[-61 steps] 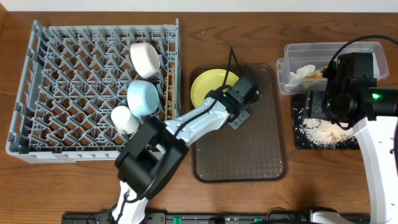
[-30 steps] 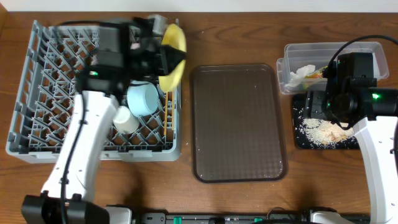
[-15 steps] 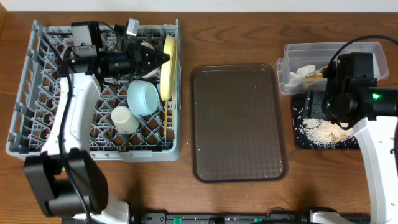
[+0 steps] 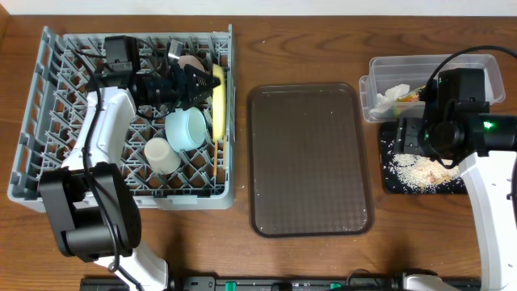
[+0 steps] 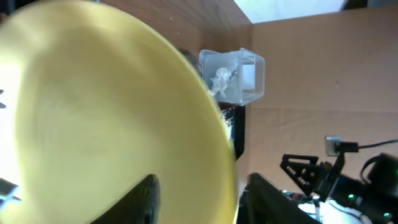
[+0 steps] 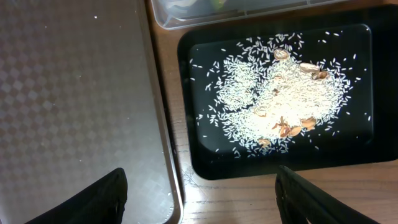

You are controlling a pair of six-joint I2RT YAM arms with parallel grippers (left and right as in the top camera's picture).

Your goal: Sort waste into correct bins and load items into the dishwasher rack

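Plate (image 4: 217,101) moved into rack (image 4: 56,129) beside blue bowl (image 4: 186,128), left end effector (image 4: 200,81) gripping it, right end effector (image 6: 202,202) open

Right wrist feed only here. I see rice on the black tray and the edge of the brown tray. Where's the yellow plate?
Observer: The yellow plate stands on edge in the dishwasher rack, near the wall that faces the brown tray.
Operator: Is the left gripper on it?
Observer: The left gripper straddles the plate's rim, one finger on each side. I cannot tell whether it is clamping.
Operator: What's in the clear tub?
Observer: The clear tub holds a crumpled white tissue.
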